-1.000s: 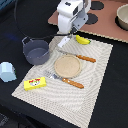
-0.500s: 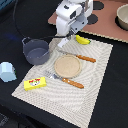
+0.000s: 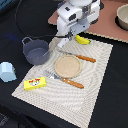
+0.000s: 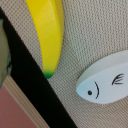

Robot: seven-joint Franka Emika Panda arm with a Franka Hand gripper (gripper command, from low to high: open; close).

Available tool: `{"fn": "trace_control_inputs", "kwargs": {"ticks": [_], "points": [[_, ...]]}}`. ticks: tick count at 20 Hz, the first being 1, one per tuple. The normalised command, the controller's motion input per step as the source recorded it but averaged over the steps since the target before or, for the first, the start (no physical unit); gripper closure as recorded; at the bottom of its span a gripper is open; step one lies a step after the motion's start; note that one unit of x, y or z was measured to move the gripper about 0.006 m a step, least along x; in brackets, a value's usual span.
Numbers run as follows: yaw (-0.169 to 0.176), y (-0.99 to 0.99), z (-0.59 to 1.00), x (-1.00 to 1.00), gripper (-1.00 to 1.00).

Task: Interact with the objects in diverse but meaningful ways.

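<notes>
My gripper (image 3: 65,38) hangs low over the far edge of the beige placemat (image 3: 95,75), between the grey-blue two-handled pot (image 3: 36,50) and the yellow banana (image 3: 82,40). Its fingers are too small and blurred to show their state. In the wrist view the banana (image 4: 47,30) lies close beside a small white fish-shaped piece (image 4: 102,77) with a drawn eye and fin, both on the mat. A flat yellow box (image 3: 35,83) with red print sits at the mat's near corner. On the dark table at the exterior view's left stands a pale blue carton (image 3: 7,71).
A round wooden plate (image 3: 67,65) lies mid-mat, with an orange-handled knife (image 3: 80,57) behind it and an orange-handled fork (image 3: 67,81) in front. A pinkish board (image 3: 107,30) and a bowl (image 3: 122,17) lie beyond the mat. A black cable (image 3: 22,25) curves behind the pot.
</notes>
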Motion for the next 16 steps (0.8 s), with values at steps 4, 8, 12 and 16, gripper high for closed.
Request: {"fn": "trace_control_inputs", "kwargs": {"ticks": [4,8,12,16], "points": [[0.000,0.30,-0.14,0.20,-1.00],[0.000,0.24,-0.19,0.23,-1.00],[-0.009,0.09,-0.23,0.22,-1.00],[-0.022,0.02,-0.27,0.21,-1.00]]}}
